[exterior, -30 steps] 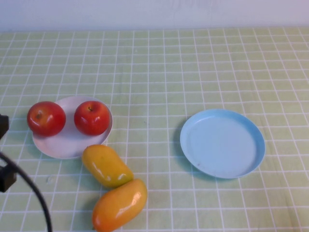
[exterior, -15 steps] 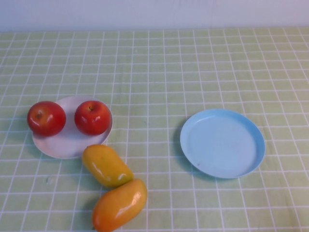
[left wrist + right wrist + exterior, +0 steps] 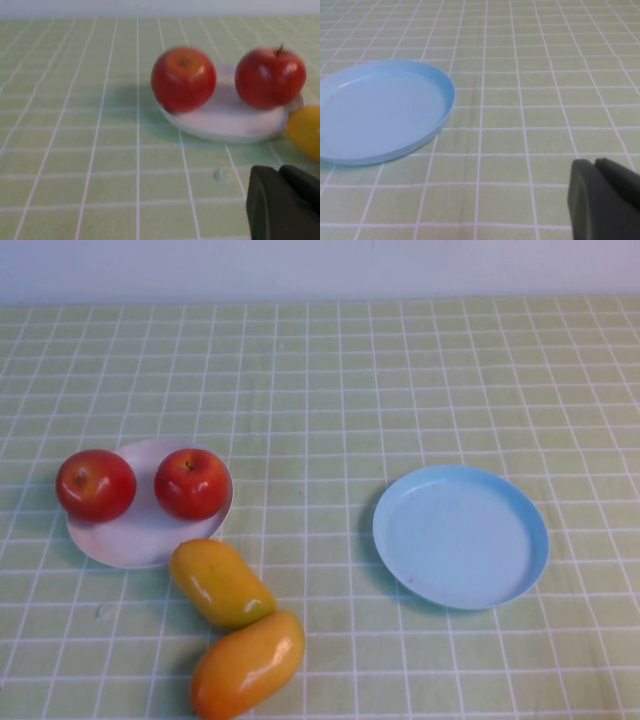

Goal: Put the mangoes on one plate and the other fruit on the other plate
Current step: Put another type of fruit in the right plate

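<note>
A light green tablecloth with a grid of thin white lines covers the whole table and runs back to a plain pale wall along the far edge. On the robot's left side of the cloth sits the white plate; one red apple rests inside it towards its right rim, and a second red apple perches on its left rim, hanging partly over the cloth. Just in front of that plate lie the two mangoes, off any plate: the nearer-to-plate mango lies touching or almost touching the white rim, and the front mango lies slantwise against it, end to end, near the table's front edge. Well apart to the right, the light blue plate holds nothing. Neither arm shows in the high view. The left gripper appears only as a dark block at the corner of its wrist view, low over the cloth near the white plate; the right gripper shows likewise, over bare cloth beside the blue plate. Both pincers stand fully shut, on nothing.
</note>
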